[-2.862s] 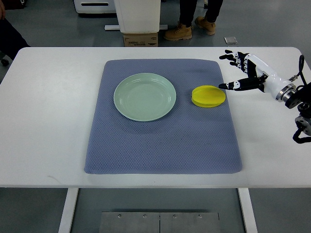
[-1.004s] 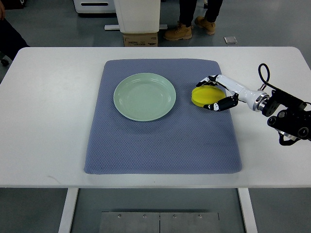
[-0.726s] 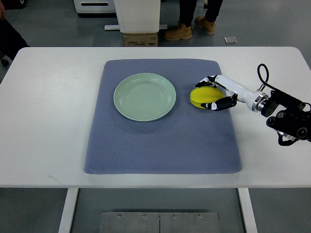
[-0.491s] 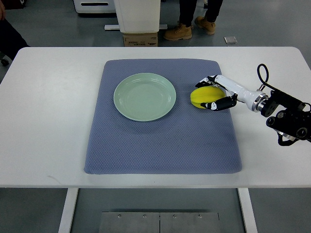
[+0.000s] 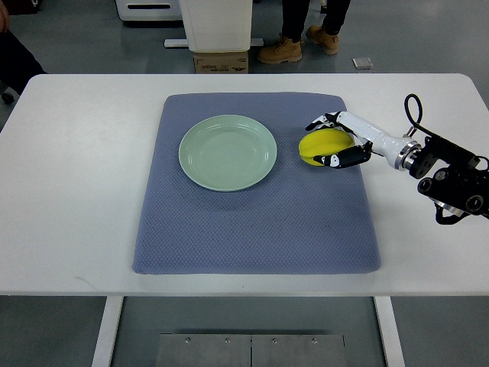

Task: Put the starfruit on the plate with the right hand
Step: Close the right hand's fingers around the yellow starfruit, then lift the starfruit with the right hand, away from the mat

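1. Nearest, a white tabletop [image 5: 69, 191], bare front edge running across the bottom of the view.
2. On it, a blue-grey mat [image 5: 252, 222], rectangular, spread flat over the middle of the tabletop.
3. Further back, right hand [image 5: 334, 141] reaching in from the right edge on a white forearm, black wrist hardware [image 5: 451, 180] behind it over the bare tabletop.
4. Fingers [image 5: 341, 158] curled around a yellow starfruit [image 5: 322, 145]: black-tipped digits along its near side, others wrapped over its far side, so closed in a grasp on the fruit rather than spread.
5. Starfruit gripped at its right end, left part sticking out free of the hand, over the right part of the mat; touching the mat or lifted just clear of it, cannot tell.
6. Left of the fruit, a pale green plate [image 5: 228, 152], round, lying flat on the mat, nothing in it; near the starfruit but apart, a strip of mat between them.
7. Left hand nowhere to be seen.
8. Beyond the far tabletop edge, a grey floor with a cardboard box [image 5: 221, 63] under a white stand [image 5: 218, 23].
9. Farthest back, a person's boots [image 5: 281, 50] and dark trouser legs at the top of the view, a second boot just beside to the right.
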